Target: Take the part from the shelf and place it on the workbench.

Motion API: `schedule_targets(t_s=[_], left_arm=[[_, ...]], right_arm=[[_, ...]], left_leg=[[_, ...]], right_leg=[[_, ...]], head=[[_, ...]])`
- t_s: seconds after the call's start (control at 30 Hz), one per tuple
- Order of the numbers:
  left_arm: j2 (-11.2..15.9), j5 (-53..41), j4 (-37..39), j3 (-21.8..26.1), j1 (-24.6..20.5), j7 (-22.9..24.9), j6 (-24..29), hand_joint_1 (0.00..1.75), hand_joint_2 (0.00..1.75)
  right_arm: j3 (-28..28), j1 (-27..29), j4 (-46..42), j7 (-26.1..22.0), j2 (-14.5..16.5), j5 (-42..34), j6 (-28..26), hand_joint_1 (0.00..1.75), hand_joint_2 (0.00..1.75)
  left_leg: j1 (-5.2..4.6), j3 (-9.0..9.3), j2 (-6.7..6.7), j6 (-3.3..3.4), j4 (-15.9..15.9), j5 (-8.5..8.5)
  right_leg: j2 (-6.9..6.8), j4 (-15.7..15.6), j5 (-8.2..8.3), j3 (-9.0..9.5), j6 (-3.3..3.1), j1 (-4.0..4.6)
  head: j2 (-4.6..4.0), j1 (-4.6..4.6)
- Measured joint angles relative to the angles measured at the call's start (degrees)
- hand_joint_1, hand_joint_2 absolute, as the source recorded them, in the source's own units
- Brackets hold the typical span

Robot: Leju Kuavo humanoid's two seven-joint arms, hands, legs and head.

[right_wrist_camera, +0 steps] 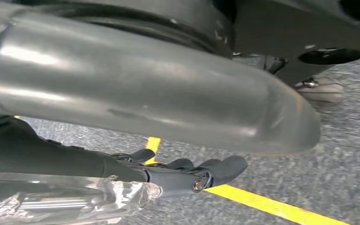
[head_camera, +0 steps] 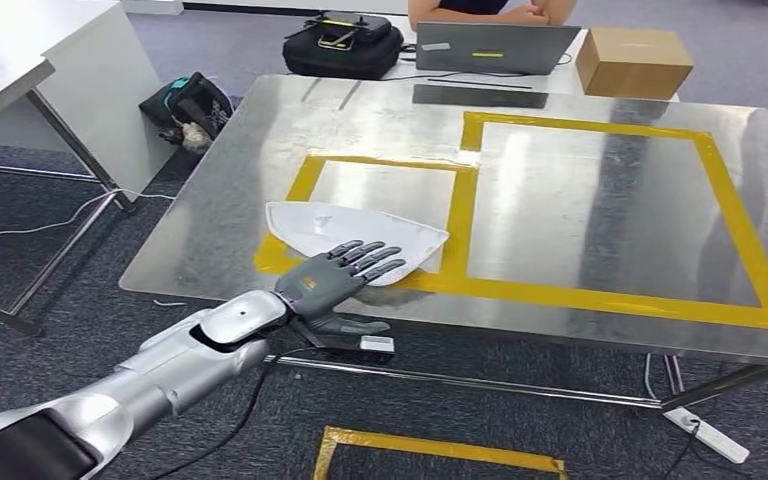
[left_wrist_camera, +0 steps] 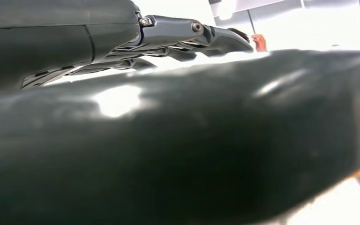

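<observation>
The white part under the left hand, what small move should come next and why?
Probably let go and lift the left hand straight up. The white part already lies flat on the workbench, across the near edge of the smaller yellow square, with fingers on top and thumb below the table's edge. Pulling sideways might drag it off.

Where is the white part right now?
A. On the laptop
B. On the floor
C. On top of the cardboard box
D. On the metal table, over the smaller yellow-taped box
D: the white part lies on the metal table, across the near edge of the smaller taped box, with the left hand on it.
</observation>
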Motion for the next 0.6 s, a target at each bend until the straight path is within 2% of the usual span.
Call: schedule_targets(t_s=[0.03, 0.07, 0.1, 0.13, 0.17, 0.2, 0.23, 0.27, 0.3, 0.37, 0.4, 0.43, 0.5, 0.53, 0.57, 0.6], left_arm=[[0.02, 0.00, -0.02, 0.00, 0.09, 0.07, -0.06, 0.00, 0.00], [0.04, -0.02, -0.02, 0.00, 0.21, 0.10, -0.09, 0.00, 0.00], [0.07, -0.03, -0.02, -0.01, 0.31, 0.13, -0.11, 0.00, 0.00], [0.10, -0.05, -0.02, -0.01, 0.39, 0.14, -0.12, 0.00, 0.00], [0.13, -0.07, -0.03, 0.00, 0.43, 0.15, -0.14, 0.00, 0.00], [0.18, -0.07, -0.09, 0.03, 0.43, 0.15, -0.14, 0.00, 0.00], [0.24, -0.07, -0.16, 0.08, 0.42, 0.16, -0.14, 0.00, 0.00], [0.27, -0.07, -0.23, 0.13, 0.39, 0.16, -0.14, 0.00, 0.00], [0.31, -0.08, -0.30, 0.18, 0.38, 0.17, -0.15, 0.00, 0.00], [0.42, -0.09, -0.34, 0.21, 0.44, 0.22, -0.21, 0.00, 0.00], [0.52, -0.11, -0.35, 0.22, 0.47, 0.26, -0.28, 0.00, 0.00], [0.66, -0.13, -0.35, 0.27, 0.50, 0.34, -0.34, 0.00, 0.00], [0.92, -0.21, -0.35, 0.44, 0.53, 0.55, -0.43, 0.00, 0.00], [1.06, -0.27, -0.35, 0.53, 0.59, 0.65, -0.43, 0.00, 0.00], [1.21, -0.34, -0.35, 0.62, 0.68, 0.74, -0.42, 0.00, 0.00], [1.39, -0.42, -0.35, 0.72, 0.80, 0.85, -0.42, 0.00, 0.00]], right_arm=[[0.00, -0.02, 0.00, 0.01, -0.04, -0.01, -0.01, 0.00, 0.00], [0.00, -0.03, 0.00, 0.00, -0.09, -0.02, -0.02, 0.00, 0.00], [0.00, -0.04, 0.00, 0.00, -0.15, -0.03, -0.03, 0.00, 0.00], [-0.01, -0.05, 0.00, 0.00, -0.21, -0.05, -0.05, 0.00, 0.00], [-0.01, -0.10, 0.00, 0.00, -0.27, -0.07, -0.08, 0.00, 0.00], [-0.02, -0.18, 0.00, -0.01, -0.31, -0.08, -0.10, 0.00, 0.00], [-0.02, -0.29, 0.00, -0.02, -0.32, -0.09, -0.11, 0.00, 0.00], [-0.02, -0.37, 0.00, -0.03, -0.33, -0.10, -0.12, 0.00, 0.00], [-0.02, -0.41, 0.00, -0.03, -0.33, -0.10, -0.12, 0.00, 0.00], [-0.02, -0.35, 0.00, -0.02, -0.33, -0.12, -0.13, 0.00, 0.00], [-0.03, -0.35, 0.00, -0.01, -0.35, -0.14, -0.14, 0.00, 0.00], [-0.03, -0.36, 0.00, 0.00, -0.37, -0.16, -0.16, 0.00, 0.00], [-0.04, -0.40, 0.00, 0.01, -0.41, -0.21, -0.18, 0.00, 0.00], [-0.04, -0.37, 0.00, 0.02, -0.44, -0.23, -0.19, 0.00, 0.00], [-0.05, -0.35, 0.00, 0.03, -0.46, -0.25, -0.19, 0.00, 0.00], [-0.05, -0.34, 0.00, 0.05, -0.50, -0.27, -0.20, 0.00, 0.00]], left_leg=[[-0.02, -0.73, 0.03, 0.03, 0.03, 0.58], [-0.03, -1.48, 0.05, -0.01, 0.06, 1.17], [-0.02, -2.19, 0.06, -0.09, 0.09, 1.72], [-0.01, -2.86, 0.05, -0.22, 0.12, 2.27], [0.01, -3.41, 0.04, -0.40, 0.20, 2.76], [-0.06, -3.92, 0.02, -0.67, 0.30, 3.21], [-0.14, -4.27, 0.01, -0.96, 0.40, 3.64], [-0.23, -4.47, 0.02, -1.27, 0.49, 4.05], [-0.29, -4.62, 0.03, -1.58, 0.48, 4.50], [-0.25, -4.91, 0.02, -2.15, 0.47, 5.05], [-0.21, -5.32, 0.01, -2.48, 0.98, 4.21], [-0.14, -6.02, 0.00, -2.82, 2.50, 2.28], [0.05, -7.95, 0.01, -3.42, 8.79, -3.63], [0.14, -8.80, 0.01, -3.61, 12.59, -5.89], [0.19, -9.17, 0.01, -3.72, 15.48, -6.87], [0.22, -8.81, 0.02, -3.74, 16.83, -6.48]], right_leg=[[0.00, 3.56, -1.86, -0.67, 0.15, -0.01], [0.00, 5.90, -2.54, -0.71, 0.26, -0.01], [-0.01, 6.26, -1.99, 0.18, 0.33, -0.02], [-0.02, 4.35, -0.61, 2.21, 0.33, -0.03], [-0.03, 0.85, 0.72, 5.03, 0.32, -0.04], [-0.02, -3.47, 1.18, 8.29, 0.28, -0.02], [0.04, -7.05, 1.18, 10.79, 0.09, 0.01], [0.10, -9.37, 0.75, 12.28, -0.11, 0.07], [0.16, -10.40, 0.39, 12.84, -0.43, 0.17], [0.09, -10.48, 1.08, 11.94, -1.38, 0.12], [0.01, -10.50, 1.62, 11.41, -1.94, 0.04], [-0.08, -10.59, 2.31, 10.72, -2.45, -0.07], [-0.17, -10.59, 3.74, 9.16, -3.00, -0.12], [-0.19, -10.57, 4.46, 8.26, -3.04, -0.12], [-0.21, -10.55, 5.11, 7.37, -2.99, -0.12], [-0.23, -10.53, 5.76, 6.49, -2.90, -0.12]], head=[[0.00, 0.03], [0.00, 0.02], [0.00, 0.04], [0.00, 0.04], [0.00, 0.05], [0.00, 0.05], [0.00, -0.02], [0.00, -0.02], [0.00, -0.05], [0.00, -0.03], [0.00, -0.13], [0.00, -0.22], [0.00, -0.41], [0.00, -0.42], [0.00, -0.42], [0.00, -0.43]])
